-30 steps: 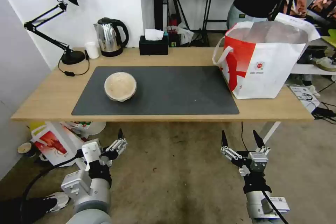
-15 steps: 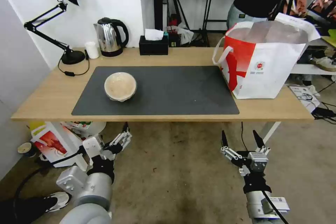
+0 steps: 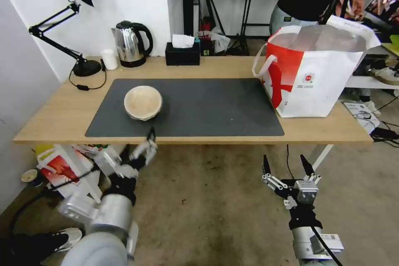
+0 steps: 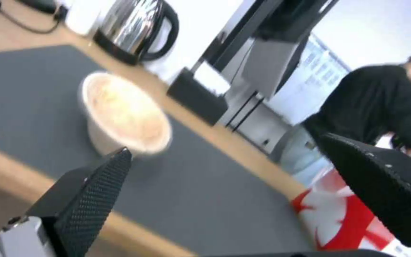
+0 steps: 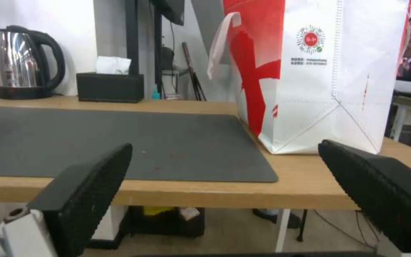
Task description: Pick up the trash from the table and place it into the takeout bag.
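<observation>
My left gripper (image 3: 146, 143) has come up from just above table height to the front edge of the table (image 3: 58, 112), its fingers spread wide and holding nothing. It now points at the beige bowl (image 3: 143, 102) on the dark mat (image 3: 208, 108). I think the grab comes next. My right gripper (image 3: 286, 168) waits low, wide open. The bag (image 3: 316, 79) stands on the table's right end.
</observation>
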